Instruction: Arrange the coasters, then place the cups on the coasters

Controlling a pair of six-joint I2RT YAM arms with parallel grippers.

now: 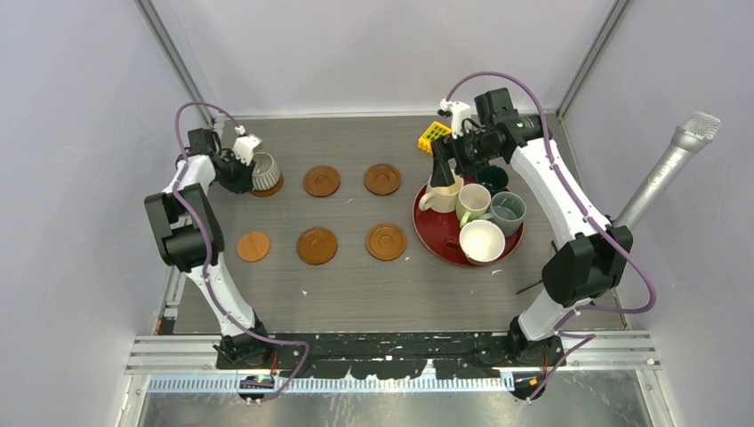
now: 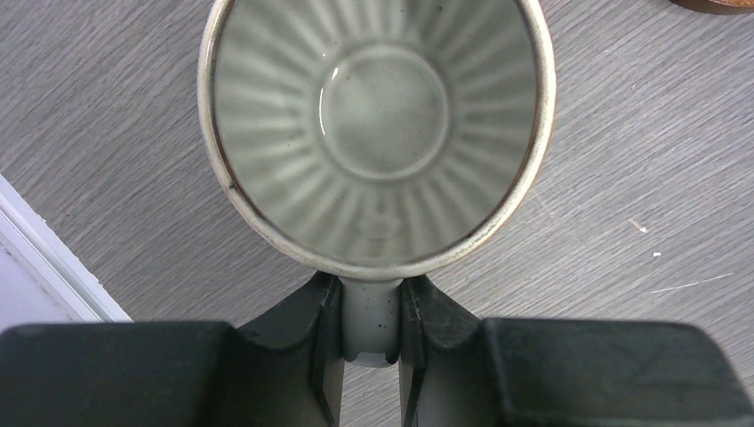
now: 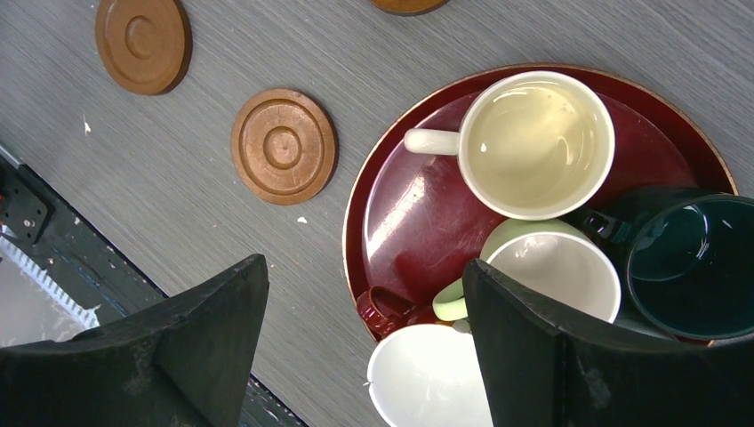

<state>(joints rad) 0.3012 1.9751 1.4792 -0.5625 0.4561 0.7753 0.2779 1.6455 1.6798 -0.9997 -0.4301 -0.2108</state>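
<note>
Placement of the first cup looks to be the step in hand. At the far left, the left gripper (image 2: pixel 369 294) is pinched tight on the handle (image 2: pixel 369 325) of the ribbed cup (image 1: pixel 264 172), which sits over the back-left coaster (image 1: pixel 272 189). Whether its base already touches the wood cannot be told. If it does, the next move calls for releasing the handle and backing away without tipping the cup; if not, a short straight lowering comes first.

Five more coasters (image 1: pixel 316 245) lie bare in two rows, ready for the rest. Further right, the red tray (image 1: pixel 434 231) carries five cups packed close: the cream cup (image 1: pixel 442 197), green cup (image 1: pixel 474 203), teal cup (image 1: pixel 492 178), grey cup (image 1: pixel 509 212) and white-lined cup (image 1: pixel 482 241). The right gripper (image 3: pixel 364 271) hangs above the tray's left side, jaws spread wide, holding nothing. Any pick there looks cramped, since the neighbouring cups leave little room around a handle.

A yellow block (image 1: pixel 433 136) lies behind the tray, and a microphone (image 1: pixel 676 169) leans in at the far right, both apart from the coasters.
</note>
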